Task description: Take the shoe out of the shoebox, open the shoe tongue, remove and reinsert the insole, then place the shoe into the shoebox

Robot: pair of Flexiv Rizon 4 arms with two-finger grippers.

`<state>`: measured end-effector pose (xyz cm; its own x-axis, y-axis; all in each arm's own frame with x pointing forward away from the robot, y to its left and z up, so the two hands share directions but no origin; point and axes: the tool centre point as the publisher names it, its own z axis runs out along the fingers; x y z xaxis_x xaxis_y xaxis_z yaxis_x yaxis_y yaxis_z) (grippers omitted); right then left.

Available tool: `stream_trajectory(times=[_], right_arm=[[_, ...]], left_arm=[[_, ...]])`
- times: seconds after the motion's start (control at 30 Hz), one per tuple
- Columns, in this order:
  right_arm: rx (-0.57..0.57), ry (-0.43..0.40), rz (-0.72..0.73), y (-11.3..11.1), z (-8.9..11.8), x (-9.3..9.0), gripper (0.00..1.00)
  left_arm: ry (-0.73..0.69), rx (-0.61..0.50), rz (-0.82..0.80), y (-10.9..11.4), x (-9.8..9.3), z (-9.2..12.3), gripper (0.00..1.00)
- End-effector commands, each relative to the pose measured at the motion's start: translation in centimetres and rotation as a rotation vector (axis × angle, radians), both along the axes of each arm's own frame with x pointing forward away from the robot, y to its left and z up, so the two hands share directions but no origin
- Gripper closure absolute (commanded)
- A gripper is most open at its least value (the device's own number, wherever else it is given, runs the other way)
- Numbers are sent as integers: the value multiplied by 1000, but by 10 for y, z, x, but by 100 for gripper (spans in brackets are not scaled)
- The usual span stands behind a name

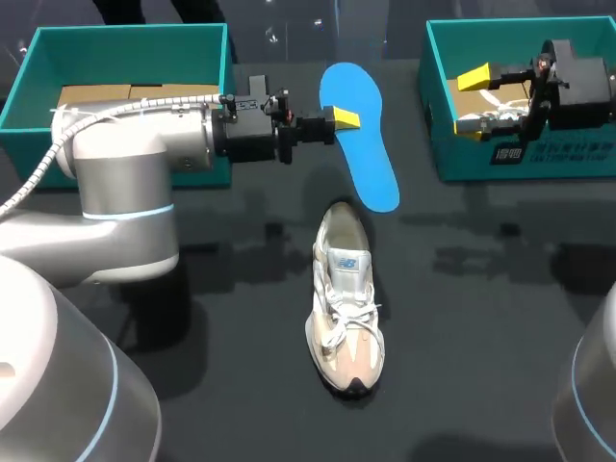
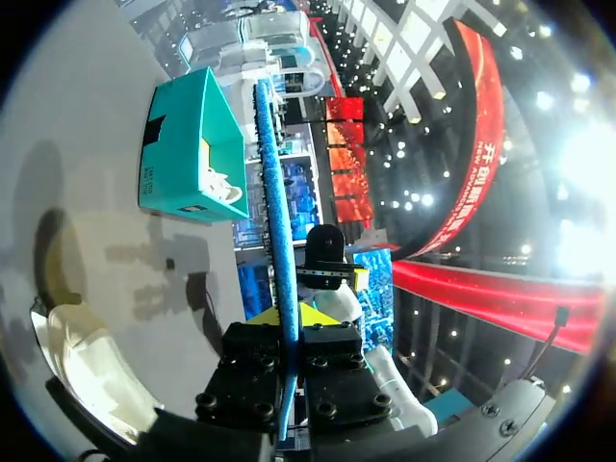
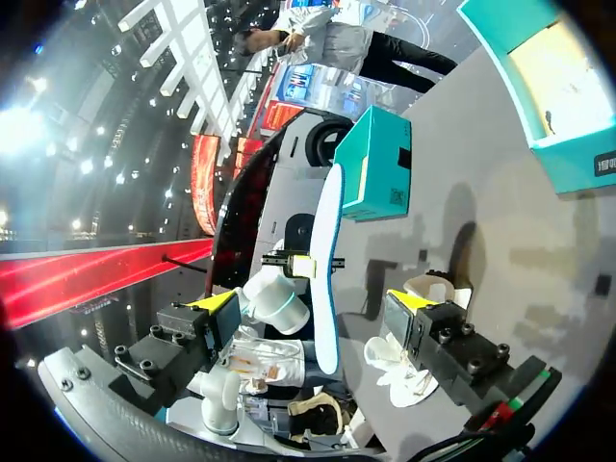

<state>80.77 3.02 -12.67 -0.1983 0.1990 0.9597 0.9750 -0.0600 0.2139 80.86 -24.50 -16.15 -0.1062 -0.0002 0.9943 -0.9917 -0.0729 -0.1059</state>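
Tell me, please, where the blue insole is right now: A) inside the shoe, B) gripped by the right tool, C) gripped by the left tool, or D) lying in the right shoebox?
C: the left tool is shut on the blue insole, which is outside the shoe.

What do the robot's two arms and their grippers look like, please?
The left arm and right arm are rounded silver-grey links with thin light-blue rings at the joints. A white ribbed cable runs along the left arm. The left gripper and right gripper are black bolted blocks whose fingers end in bright yellow tips.
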Motion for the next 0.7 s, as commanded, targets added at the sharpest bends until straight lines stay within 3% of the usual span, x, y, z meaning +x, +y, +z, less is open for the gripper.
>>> stream_trajectory(times=[0.03, 0.7], right_arm=[[-166, 14, -23, 0, 19, -5, 0], [-782, 19, -75, 21, 62, -18, 0]], left_arm=[[16, 6, 2, -5, 1, -4, 100], [24, 9, -1, -6, 1, -5, 100]])
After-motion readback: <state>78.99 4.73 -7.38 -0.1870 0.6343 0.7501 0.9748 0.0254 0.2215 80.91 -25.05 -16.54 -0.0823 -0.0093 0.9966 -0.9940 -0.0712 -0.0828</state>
